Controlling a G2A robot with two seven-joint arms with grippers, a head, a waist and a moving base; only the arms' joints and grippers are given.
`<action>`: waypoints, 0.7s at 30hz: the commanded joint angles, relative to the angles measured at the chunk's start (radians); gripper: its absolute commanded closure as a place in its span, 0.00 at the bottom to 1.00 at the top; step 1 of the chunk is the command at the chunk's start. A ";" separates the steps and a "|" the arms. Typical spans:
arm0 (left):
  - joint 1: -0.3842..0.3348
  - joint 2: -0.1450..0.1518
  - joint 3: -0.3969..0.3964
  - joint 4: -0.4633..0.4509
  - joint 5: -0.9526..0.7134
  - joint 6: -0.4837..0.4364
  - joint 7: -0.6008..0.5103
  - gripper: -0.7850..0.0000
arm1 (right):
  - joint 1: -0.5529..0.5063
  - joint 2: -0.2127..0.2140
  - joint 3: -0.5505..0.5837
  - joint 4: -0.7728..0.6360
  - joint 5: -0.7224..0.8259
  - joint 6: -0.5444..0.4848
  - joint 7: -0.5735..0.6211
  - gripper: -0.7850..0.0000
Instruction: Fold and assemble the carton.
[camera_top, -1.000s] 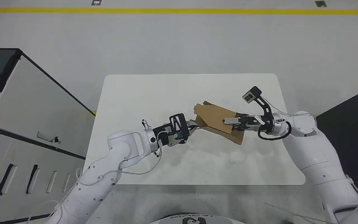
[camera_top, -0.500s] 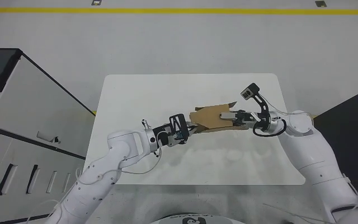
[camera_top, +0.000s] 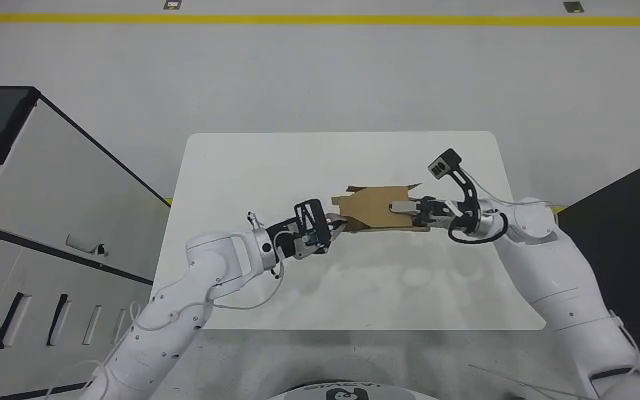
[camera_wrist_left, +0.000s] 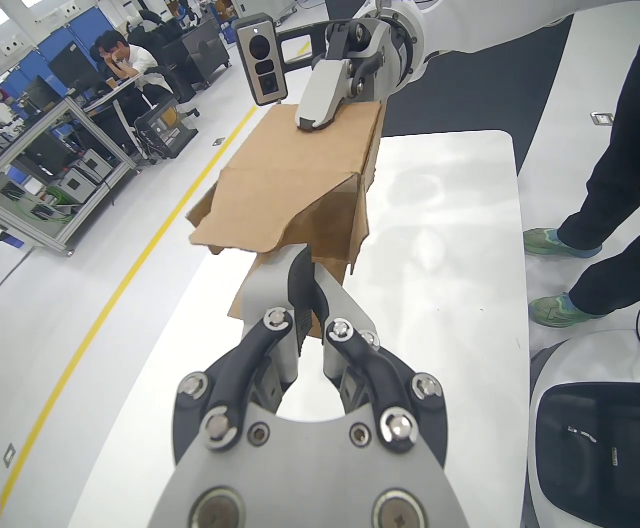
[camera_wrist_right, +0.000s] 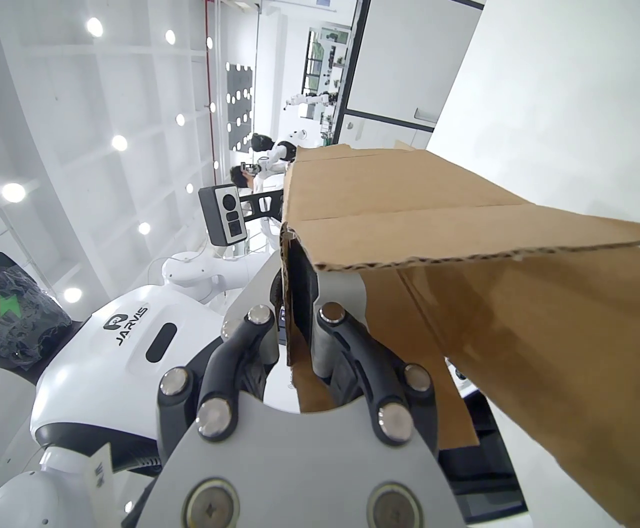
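**Operator:** What matters most for the step I'm on?

**Guide:** Start nearest you. Your left gripper (camera_wrist_left: 303, 270) is shut and empty over a lower end flap of the carton (camera_wrist_left: 290, 175). That hold is thin, so pull gently and in line with the flap, or it will likely tear or slip out

**Operator:** And the carton itself?

**Guide:** It hangs above the middle of the worktop (camera_top: 300, 170), held by your right arm and not resting on anything. It looks half opened into a sleeve, with the end flaps loose. To square it, I'd move one side against the other along the creases rather than twist it

**Operator:** The other end?

**Guide:** Your right gripper (camera_wrist_right: 300, 285) is clamped on the edge of a side wall, one finger inside and one outside. In the left wrist view you can see that right gripper (camera_wrist_left: 312, 122) sitting on the top panel at the far end. Treat it as the anchor and let the left do the shaping

**Operator:** How much room do I have?

**Guide:** Bare worktop lies under the carton and on all sides, so you can lower it to press a flap flat. The far edge and the right edge are near your right arm, so work toward the middle. Beyond the far edge there is open floor up to the yellow line (camera_top: 320, 18)
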 joint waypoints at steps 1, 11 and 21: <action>0.002 0.001 -0.009 -0.001 -0.004 0.001 0.003 1.00 | -0.002 0.001 0.005 0.002 0.001 0.001 0.007 1.00; 0.013 0.008 -0.052 0.023 0.010 0.026 -0.009 1.00 | -0.023 0.009 0.055 0.003 0.036 -0.029 0.107 1.00; 0.014 0.007 -0.036 0.069 0.015 0.032 -0.019 1.00 | -0.052 0.012 0.094 -0.026 0.108 -0.042 0.169 1.00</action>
